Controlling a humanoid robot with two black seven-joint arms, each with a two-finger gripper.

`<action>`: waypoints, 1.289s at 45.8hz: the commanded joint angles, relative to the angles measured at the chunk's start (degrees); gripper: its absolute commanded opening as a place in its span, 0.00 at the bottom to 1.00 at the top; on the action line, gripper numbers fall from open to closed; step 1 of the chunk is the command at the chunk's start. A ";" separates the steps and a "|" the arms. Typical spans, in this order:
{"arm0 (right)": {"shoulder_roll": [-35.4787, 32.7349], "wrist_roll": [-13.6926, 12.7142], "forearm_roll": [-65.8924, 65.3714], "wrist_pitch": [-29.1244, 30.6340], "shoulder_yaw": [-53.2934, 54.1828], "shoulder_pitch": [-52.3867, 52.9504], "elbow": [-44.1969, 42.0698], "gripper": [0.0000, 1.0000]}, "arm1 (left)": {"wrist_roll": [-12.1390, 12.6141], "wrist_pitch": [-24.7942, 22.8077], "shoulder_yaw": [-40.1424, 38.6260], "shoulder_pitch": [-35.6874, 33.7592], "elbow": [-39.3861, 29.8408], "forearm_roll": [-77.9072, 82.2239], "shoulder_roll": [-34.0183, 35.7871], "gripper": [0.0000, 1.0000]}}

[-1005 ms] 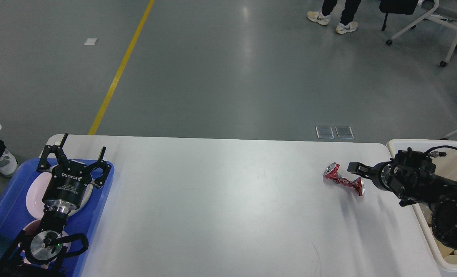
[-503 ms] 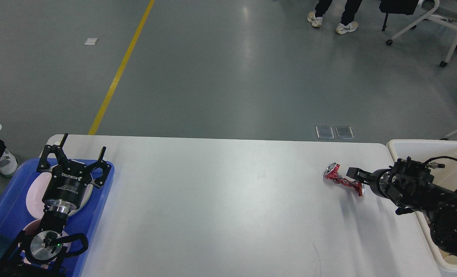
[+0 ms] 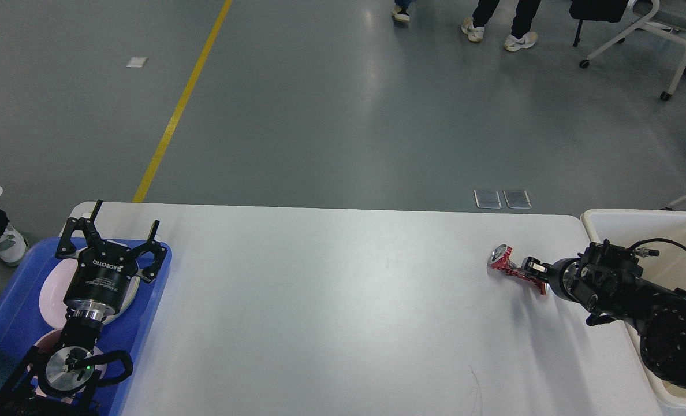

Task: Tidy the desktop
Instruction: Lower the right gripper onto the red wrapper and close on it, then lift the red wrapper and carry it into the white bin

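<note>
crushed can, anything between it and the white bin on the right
Nothing but my own right arm. The crushed red can lies on the desktop, right gripper at it; bare tabletop runs to the white bin.

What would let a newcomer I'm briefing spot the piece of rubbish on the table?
Look at the large white rectangular desktop, then toward its far right end beside the deep white plastic bin. There lies a crushed red metal drink can, pinched in the middle, at the tip of the right gripper; it is the only red thing there.
</note>
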 commanded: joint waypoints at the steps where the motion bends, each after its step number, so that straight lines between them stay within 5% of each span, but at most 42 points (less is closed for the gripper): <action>1: 0.02 -0.59 -0.18 0.00 0.02 0.00 0.02 0.23 | 0.01 0.00 0.00 0.00 -0.03 0.05 0.05 0.96; 5: -0.16 -2.08 -0.18 0.09 0.02 0.17 0.54 0.00 | 0.01 0.00 0.00 0.00 -0.03 0.04 0.05 0.96; 22: -1.74 -4.02 0.00 0.79 2.83 3.60 6.07 0.00 | 0.01 0.00 0.00 0.00 -0.03 -0.04 -0.04 0.96; 30: -5.95 -4.02 0.18 0.88 2.83 9.66 16.26 0.00 | 0.01 0.00 0.00 0.00 -0.03 0.05 0.05 0.96; 44: -15.19 -5.16 0.00 6.23 -1.64 32.15 40.17 0.00 | 0.01 0.00 0.00 0.00 -0.03 0.05 -0.04 0.96; 50: -14.93 -5.25 -0.17 12.30 -8.94 44.98 49.57 0.00 | 0.01 0.00 0.00 0.00 -0.03 0.05 0.05 0.96; 59: -12.82 -7.09 -0.26 13.01 -14.56 61.42 64.42 0.00 | 0.09 0.00 0.00 0.00 -0.03 0.05 -0.04 0.96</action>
